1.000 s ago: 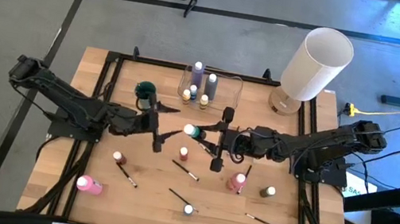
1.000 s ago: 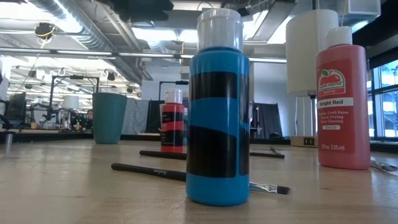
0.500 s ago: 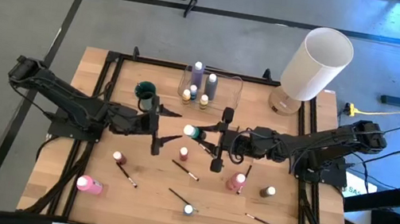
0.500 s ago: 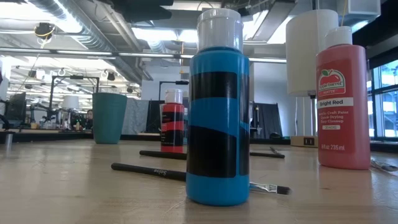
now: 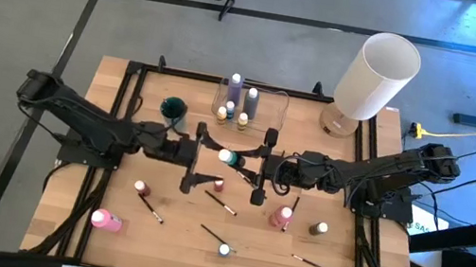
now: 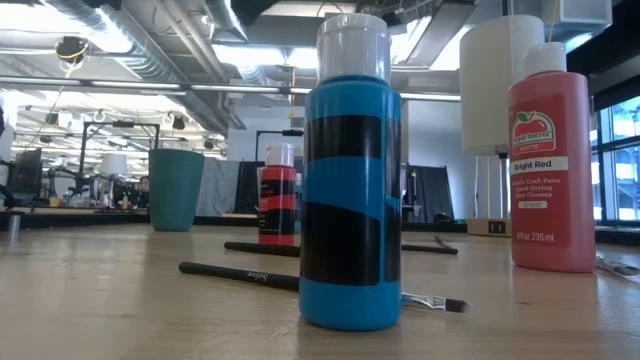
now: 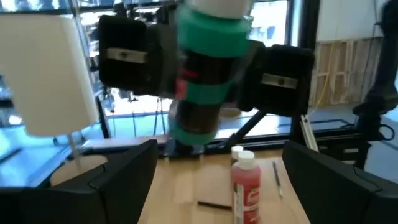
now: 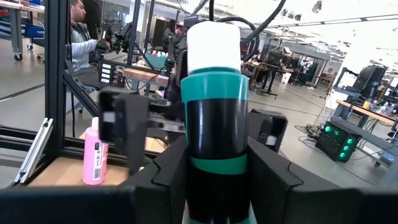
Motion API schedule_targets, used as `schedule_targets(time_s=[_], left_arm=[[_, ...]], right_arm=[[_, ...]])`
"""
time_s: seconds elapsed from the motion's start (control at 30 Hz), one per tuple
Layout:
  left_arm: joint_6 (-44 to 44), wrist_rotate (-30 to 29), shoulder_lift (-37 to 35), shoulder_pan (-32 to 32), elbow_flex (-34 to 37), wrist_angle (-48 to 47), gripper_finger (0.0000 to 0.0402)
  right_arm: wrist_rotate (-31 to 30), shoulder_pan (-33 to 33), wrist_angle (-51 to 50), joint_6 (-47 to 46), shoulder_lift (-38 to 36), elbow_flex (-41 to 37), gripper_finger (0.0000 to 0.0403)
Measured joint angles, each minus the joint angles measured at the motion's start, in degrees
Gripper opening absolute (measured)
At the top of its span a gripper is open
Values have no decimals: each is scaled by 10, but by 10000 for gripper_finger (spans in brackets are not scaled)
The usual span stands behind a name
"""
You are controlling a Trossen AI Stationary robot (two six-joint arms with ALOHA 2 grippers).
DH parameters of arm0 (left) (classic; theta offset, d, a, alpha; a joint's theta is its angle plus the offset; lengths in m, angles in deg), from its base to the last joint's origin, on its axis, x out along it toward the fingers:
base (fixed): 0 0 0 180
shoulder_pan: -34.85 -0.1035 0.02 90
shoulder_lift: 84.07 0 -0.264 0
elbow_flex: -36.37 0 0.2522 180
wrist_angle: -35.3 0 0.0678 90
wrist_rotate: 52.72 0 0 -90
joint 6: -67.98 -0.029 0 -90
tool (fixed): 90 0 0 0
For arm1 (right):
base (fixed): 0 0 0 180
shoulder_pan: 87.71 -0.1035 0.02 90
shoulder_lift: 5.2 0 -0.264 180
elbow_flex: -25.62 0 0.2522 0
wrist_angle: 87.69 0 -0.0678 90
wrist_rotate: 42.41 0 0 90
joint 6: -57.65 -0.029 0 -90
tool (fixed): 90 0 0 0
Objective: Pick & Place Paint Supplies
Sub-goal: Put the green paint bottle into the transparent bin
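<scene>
A teal paint bottle (image 5: 229, 157) with a black label and a white cap hangs above the table's middle, and my right gripper (image 5: 241, 161) is shut on it. My left gripper (image 5: 207, 157) faces it from the table's left, open wide. Its tips stand just short of the bottle (image 7: 208, 81) and touch nothing. Other paint bottles stand or lie on the wood: pink (image 5: 104, 220), reddish (image 5: 280, 217) and blue (image 6: 350, 200). Thin dark paintbrushes (image 5: 220, 203) lie among them. My right gripper pinches the teal bottle's body at its black label (image 8: 214, 137) between its two fingers (image 8: 158, 180). The fingers come level from the table's right side. The bottle stands upright with its cap up, lifted clear of the table.
A clear container (image 5: 267, 100) holding several bottles sits at the far middle. A tall white cylinder (image 5: 377, 74) stands at the far right and a teal cup (image 5: 172, 107) behind my left gripper. A black frame (image 5: 126, 116) borders the wood.
My left gripper has moved toward the table's right, closer to the teal bottle. It has swung round so that its open fingers now point at the bottle. My right gripper and the bottle have kept still.
</scene>
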Motion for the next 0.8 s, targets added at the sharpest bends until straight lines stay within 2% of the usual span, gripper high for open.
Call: schedule_targets(time_s=[0.2, 0.37, 0.57, 0.8], left_arm=[[-53, -69, 72, 0, 0, 114, 342], [-84, -69, 108, 0, 0, 191, 342], [-72, -60, 123, 0, 0, 223, 340], [-63, -84, 143, 0, -26, 236, 342]], right_arm=[[0, 1, 3, 0, 0, 0, 133], [0, 1, 3, -2, 0, 0, 133], [0, 2, 3, -2, 0, 0, 133], [0, 9, 6, -11, 0, 1, 133]])
